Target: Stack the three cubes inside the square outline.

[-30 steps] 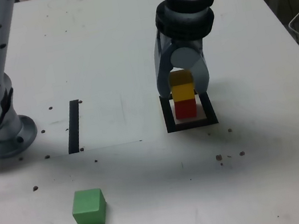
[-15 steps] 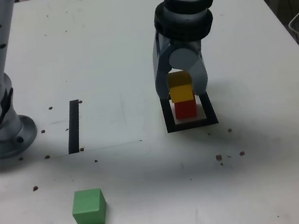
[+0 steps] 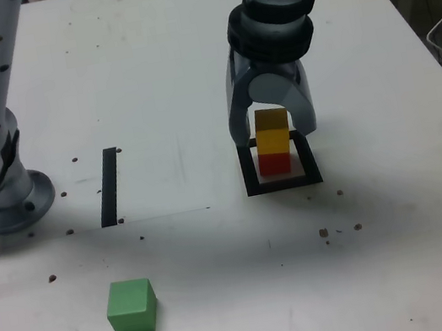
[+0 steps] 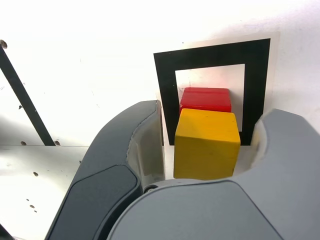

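A yellow cube (image 3: 271, 130) rests on a red cube (image 3: 274, 162) inside the black square outline (image 3: 284, 183), right of centre in the exterior view. My gripper (image 3: 275, 133) hangs over the stack, open, one finger on either side of the yellow cube. In the wrist view a narrow gap shows between each finger (image 4: 145, 145) and the yellow cube (image 4: 206, 145), with the red cube (image 4: 206, 99) under it and the square outline (image 4: 212, 51) around both. The green cube (image 3: 131, 308) lies alone near the table's front, on the exterior view's left.
A thin black strip (image 3: 109, 186) is stuck to the white table left of the outline. The arm's grey base (image 3: 0, 200) stands at the exterior view's far left. Small dark specks dot the tabletop. Cables hang off the table's right side.
The jaws have spread apart and let go of the yellow cube, which now stands free on the red one. The arm itself has barely moved.
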You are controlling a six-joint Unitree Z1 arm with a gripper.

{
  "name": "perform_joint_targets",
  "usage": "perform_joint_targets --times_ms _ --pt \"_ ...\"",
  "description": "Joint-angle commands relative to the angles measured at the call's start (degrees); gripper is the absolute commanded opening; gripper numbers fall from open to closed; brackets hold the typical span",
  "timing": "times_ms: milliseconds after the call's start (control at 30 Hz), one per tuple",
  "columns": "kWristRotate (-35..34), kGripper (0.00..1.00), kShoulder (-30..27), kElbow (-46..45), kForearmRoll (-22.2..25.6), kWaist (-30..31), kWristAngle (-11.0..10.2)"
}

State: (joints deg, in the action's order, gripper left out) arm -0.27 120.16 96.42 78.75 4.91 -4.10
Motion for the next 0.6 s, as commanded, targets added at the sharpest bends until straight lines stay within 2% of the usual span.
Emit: perform_joint_targets --times_ms 0,333,567 --pt "0.1 1.00 -0.5 -0.2 0.0 0.0 -0.2" --pt "0.1 1.00 -5.4 -0.6 1.9 1.1 -1.6" --pt "0.1 1.00 -11.7 -2.4 4.7 4.2 -1.0"
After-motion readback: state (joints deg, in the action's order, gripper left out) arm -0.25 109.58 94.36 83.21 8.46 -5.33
